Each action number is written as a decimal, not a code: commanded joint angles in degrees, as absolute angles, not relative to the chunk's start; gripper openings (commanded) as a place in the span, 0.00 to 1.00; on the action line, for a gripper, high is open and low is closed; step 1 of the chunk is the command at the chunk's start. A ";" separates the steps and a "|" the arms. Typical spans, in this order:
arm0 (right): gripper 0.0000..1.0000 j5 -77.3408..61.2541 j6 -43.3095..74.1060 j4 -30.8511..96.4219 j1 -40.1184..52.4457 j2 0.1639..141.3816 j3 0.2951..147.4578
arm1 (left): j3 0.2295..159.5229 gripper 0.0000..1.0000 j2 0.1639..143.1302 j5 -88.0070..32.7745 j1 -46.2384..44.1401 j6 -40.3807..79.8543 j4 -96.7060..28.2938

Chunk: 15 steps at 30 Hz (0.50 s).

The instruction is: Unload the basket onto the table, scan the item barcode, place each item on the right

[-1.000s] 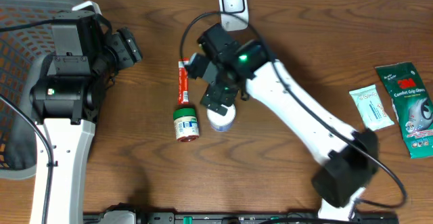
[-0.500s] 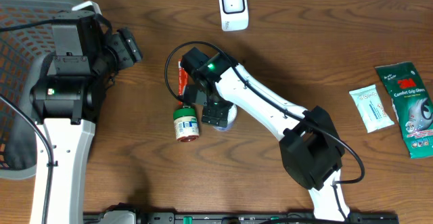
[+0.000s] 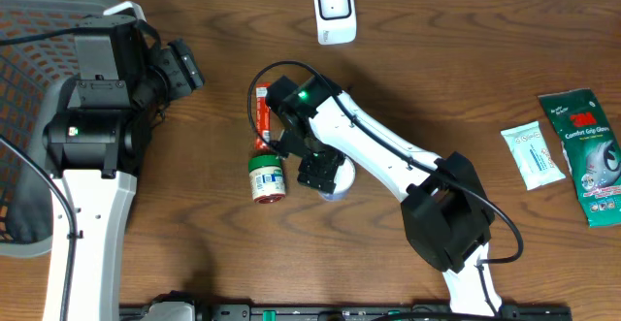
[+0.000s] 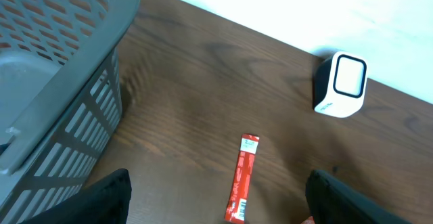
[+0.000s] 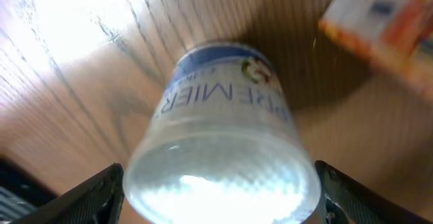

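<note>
A white plastic tub (image 5: 223, 136) with blue "PREMIER" lettering fills the right wrist view. My right gripper (image 5: 220, 197) has a dark finger pressed against each side of it, so it is shut on the tub. From overhead the tub (image 3: 340, 181) peeks out under the right gripper (image 3: 320, 171) in mid-table. The white barcode scanner (image 3: 333, 9) stands at the table's far edge. My left gripper (image 4: 223, 204) hovers open over the wood, to the left of a red sachet (image 4: 242, 176). No barcode on the tub shows.
A green-lidded jar (image 3: 266, 177) lies just left of the tub, with the red sachet (image 3: 261, 117) behind it. A grey mesh basket (image 3: 29, 117) sits at the far left. A white packet (image 3: 533, 156) and a green packet (image 3: 585, 153) lie at the right.
The right arm swung back from the scanner side and settled over the tub. Its jaws narrowed onto the tub, which shifted slightly right and nearer. The left arm stayed still.
</note>
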<state>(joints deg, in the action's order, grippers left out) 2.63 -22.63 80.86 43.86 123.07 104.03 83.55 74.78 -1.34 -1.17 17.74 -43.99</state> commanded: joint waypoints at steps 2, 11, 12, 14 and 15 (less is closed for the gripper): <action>0.83 2.83 -10.00 81.23 44.23 122.58 104.36 | 83.85 0.82 74.85 -1.43 -0.93 16.99 -44.18; 0.86 -3.99 9.61 79.61 41.56 122.56 104.36 | 83.85 0.82 74.85 -1.43 -0.93 16.99 -44.18; 0.87 -3.64 8.69 79.40 41.50 122.48 104.38 | 83.85 0.82 74.85 -1.43 -0.93 16.99 -44.16; 0.89 -3.49 3.11 79.35 41.50 122.48 104.44 | 83.85 0.82 74.85 -1.43 -0.93 16.99 -44.16; 0.92 -3.49 -0.49 79.70 41.50 122.48 104.44 | 83.85 0.82 74.85 -1.43 -0.93 16.99 -44.16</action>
<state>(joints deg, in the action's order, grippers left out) -1.96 3.46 79.61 41.54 123.07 104.03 83.55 74.78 -1.34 -1.17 17.74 -43.99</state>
